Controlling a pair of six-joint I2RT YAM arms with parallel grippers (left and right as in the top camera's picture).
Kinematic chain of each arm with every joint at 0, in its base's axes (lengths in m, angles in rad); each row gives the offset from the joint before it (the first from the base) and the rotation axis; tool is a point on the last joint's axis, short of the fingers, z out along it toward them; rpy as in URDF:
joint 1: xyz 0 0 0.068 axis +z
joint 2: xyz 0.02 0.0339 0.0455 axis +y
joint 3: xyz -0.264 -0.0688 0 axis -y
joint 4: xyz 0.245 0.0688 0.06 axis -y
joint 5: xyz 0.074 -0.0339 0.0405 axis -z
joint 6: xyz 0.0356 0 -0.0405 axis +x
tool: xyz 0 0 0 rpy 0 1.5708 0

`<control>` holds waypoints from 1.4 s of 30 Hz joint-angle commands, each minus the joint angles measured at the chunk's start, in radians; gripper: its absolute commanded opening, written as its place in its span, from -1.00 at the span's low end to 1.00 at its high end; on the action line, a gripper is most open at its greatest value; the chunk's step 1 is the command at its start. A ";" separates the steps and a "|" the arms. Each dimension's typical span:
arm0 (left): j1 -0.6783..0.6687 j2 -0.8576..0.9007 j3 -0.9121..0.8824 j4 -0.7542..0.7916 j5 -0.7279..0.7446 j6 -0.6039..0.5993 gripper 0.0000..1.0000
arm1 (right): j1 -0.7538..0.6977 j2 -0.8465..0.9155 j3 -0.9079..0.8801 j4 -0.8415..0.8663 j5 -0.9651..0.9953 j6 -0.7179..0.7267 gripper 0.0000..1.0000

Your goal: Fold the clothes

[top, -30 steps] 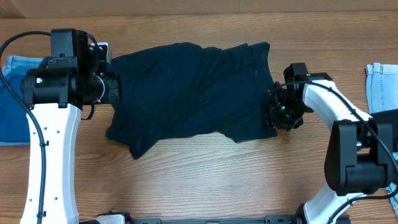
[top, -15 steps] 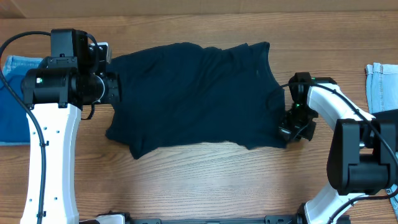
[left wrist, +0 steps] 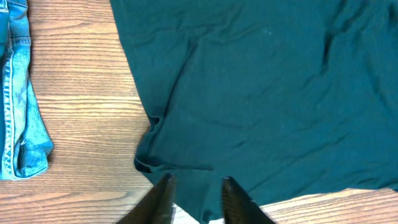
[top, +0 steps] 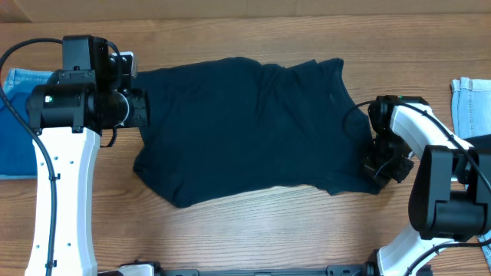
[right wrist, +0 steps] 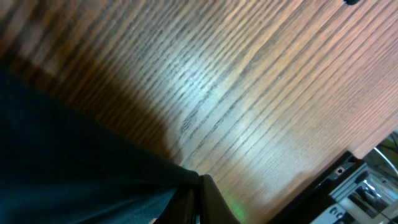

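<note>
- Dragging the dark garment [top: 245, 130] rightward compared with a second ago, its lower right corner stretched farther out and the right gripper [top: 381, 170] shifted out and down along with it.
- Pinching that corner with the right gripper, fingers pressed tight together on the fabric, so pretty clearly pulling the cloth taut.
- Parking the left gripper [left wrist: 196, 190] above the garment's left hem, fingers a little apart with nothing between them.
- Probably tugging the right side, aiming at smoothing the wrinkles before any fold.
- Lying spread across the middle of the wooden table [top: 253, 238], mostly flat, creases bunching near the top right. Not folding anything yet.
- Staying well apart from the denim piece [left wrist: 18, 124] on the left and the other denim [top: 469, 103] at the far right, so not snagging either during the pull.
</note>
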 commanded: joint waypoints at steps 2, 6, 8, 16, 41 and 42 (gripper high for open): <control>0.010 0.000 0.010 0.028 -0.024 0.013 -0.04 | -0.005 -0.082 0.087 0.010 0.017 0.019 -0.92; 0.010 0.003 0.010 0.096 -0.023 0.012 0.38 | -0.005 -0.165 0.367 0.091 -0.093 -0.195 -0.31; 0.010 0.027 0.010 0.144 -0.022 0.012 0.70 | -0.005 -0.165 0.466 0.229 -0.325 -0.466 0.04; 0.010 0.173 0.010 0.153 -0.010 0.011 0.69 | -0.005 -0.162 0.468 0.132 -0.331 -0.491 0.01; 0.010 0.188 0.010 0.132 0.012 0.012 0.75 | -0.021 0.074 0.154 0.359 -0.290 -0.473 -0.02; 0.010 0.188 0.010 0.132 0.012 0.012 0.75 | -0.021 0.074 0.154 0.364 -0.291 -0.473 -0.02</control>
